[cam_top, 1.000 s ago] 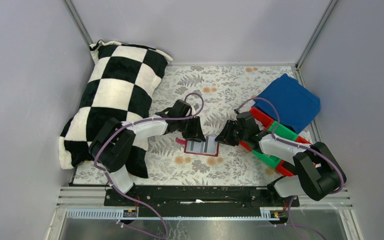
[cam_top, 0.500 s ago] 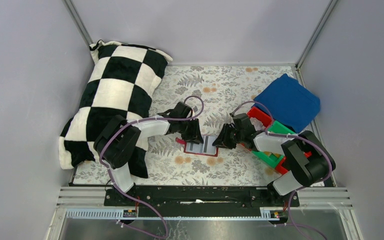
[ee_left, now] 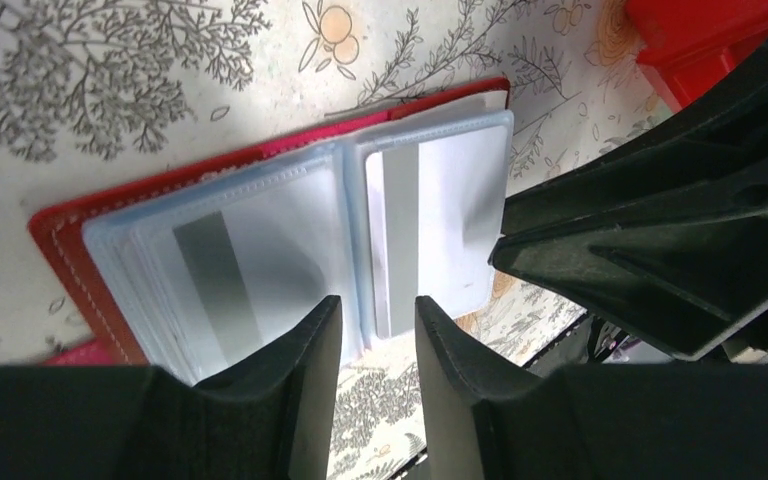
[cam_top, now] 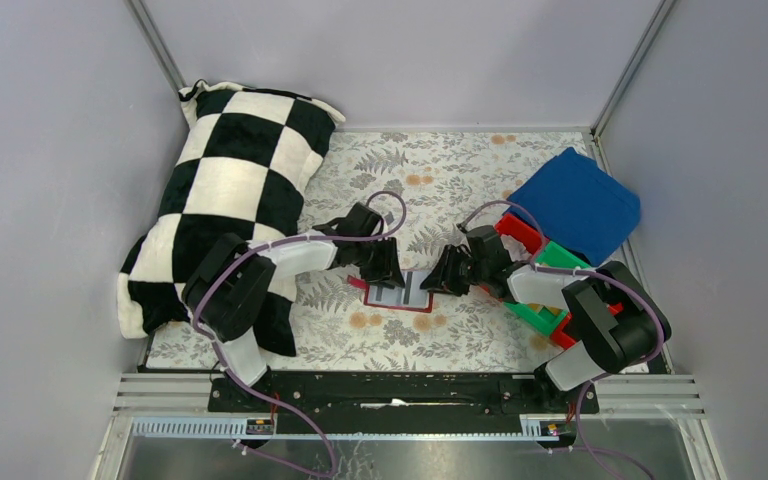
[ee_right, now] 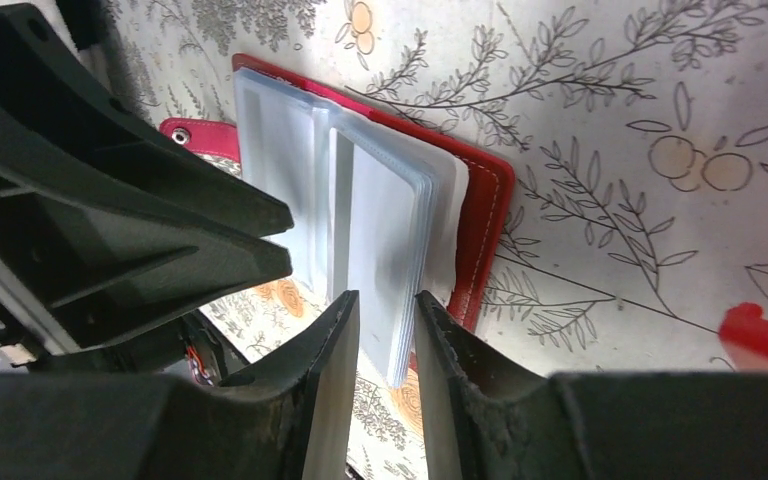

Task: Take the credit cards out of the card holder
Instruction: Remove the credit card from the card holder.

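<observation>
Card holder [cam_top: 400,292] lying open, flat on the table, right between my two wrists

My left gripper [ee_left: 375,305] sits at its 10 o'clock, jaws a slit apart with nothing in them. My right gripper [ee_right: 385,298], at its 3 o'clock, straddles the sleeve edge, and I can't tell if it's pinching. Credit cards [ee_left: 430,230] are in the clear sleeves. Farther back, checkered pillow [cam_top: 230,190] at 10 o'clock, blue cloth [cam_top: 578,205] at 2.
</observation>
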`<action>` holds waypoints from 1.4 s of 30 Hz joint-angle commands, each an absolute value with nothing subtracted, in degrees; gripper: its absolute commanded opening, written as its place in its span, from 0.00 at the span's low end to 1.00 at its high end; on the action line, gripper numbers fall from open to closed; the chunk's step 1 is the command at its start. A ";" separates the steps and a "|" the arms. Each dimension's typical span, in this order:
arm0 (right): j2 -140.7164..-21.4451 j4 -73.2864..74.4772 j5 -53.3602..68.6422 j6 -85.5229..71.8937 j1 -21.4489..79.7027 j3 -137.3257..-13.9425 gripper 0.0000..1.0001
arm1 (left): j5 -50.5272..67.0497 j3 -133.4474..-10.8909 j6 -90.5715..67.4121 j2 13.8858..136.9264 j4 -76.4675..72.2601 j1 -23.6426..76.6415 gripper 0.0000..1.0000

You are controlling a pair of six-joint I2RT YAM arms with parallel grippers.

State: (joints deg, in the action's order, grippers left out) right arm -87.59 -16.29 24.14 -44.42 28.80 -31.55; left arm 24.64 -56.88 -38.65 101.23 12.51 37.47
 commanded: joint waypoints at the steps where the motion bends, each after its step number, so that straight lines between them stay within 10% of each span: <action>1: -85.11 -19.97 26.99 -45.26 29.07 -32.40 0.34 | 20.93 -60.44 -36.17 93.44 16.78 37.56 0.39; 21: -94.30 -20.36 28.67 -45.19 38.49 -46.91 0.35 | 22.78 -53.29 -35.17 83.82 19.99 26.43 0.41; 42: -82.20 -7.13 12.41 -44.02 34.63 -35.84 0.43 | 25.26 -47.84 -35.97 89.86 14.51 26.62 0.41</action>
